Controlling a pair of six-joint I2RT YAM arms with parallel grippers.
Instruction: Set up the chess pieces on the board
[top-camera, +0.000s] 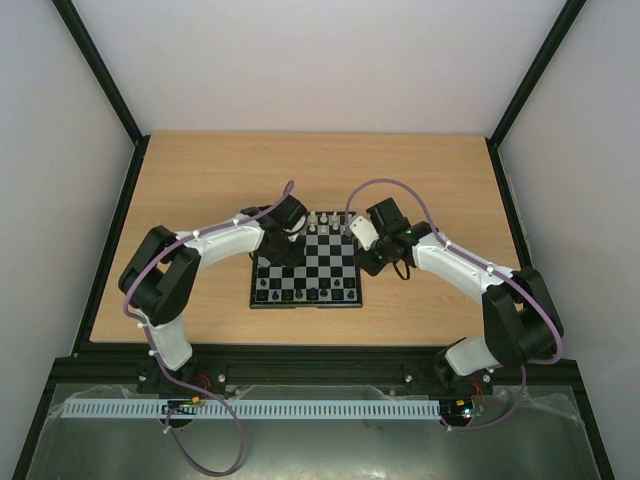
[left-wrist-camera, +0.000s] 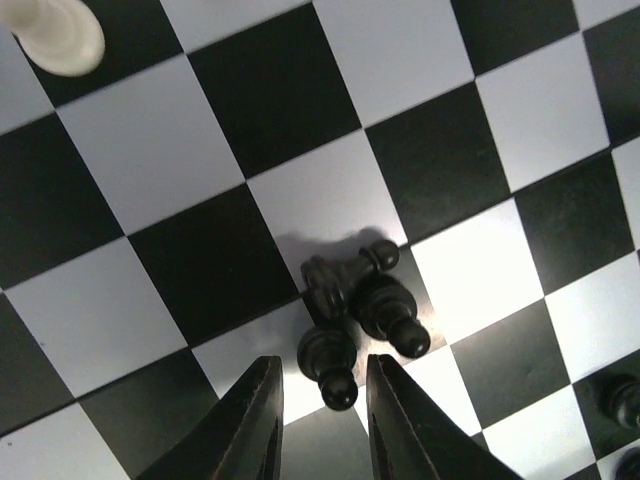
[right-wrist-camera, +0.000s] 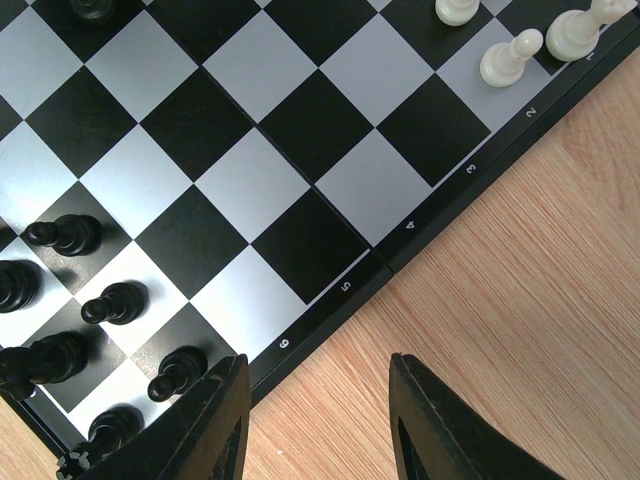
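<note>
The left fingers (left-wrist-camera: 250, 425), narrow beside one crowded black pawn (left-wrist-camera: 328, 360), may topple its neighbours (left-wrist-camera: 385, 310); the right fingers (right-wrist-camera: 215, 420) gape empty.

board (top-camera: 320, 262): black and pale grey checks, dark border; black pieces (right-wrist-camera: 115, 302); white pieces (right-wrist-camera: 510, 57); table (top-camera: 200, 190): light wood grain

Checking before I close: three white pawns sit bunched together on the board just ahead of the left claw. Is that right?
No. The three pawns bunched on the board just ahead of the left claw are black, not white, as the left wrist view shows. The only white piece there stands apart at the frame's top-left corner.
</note>
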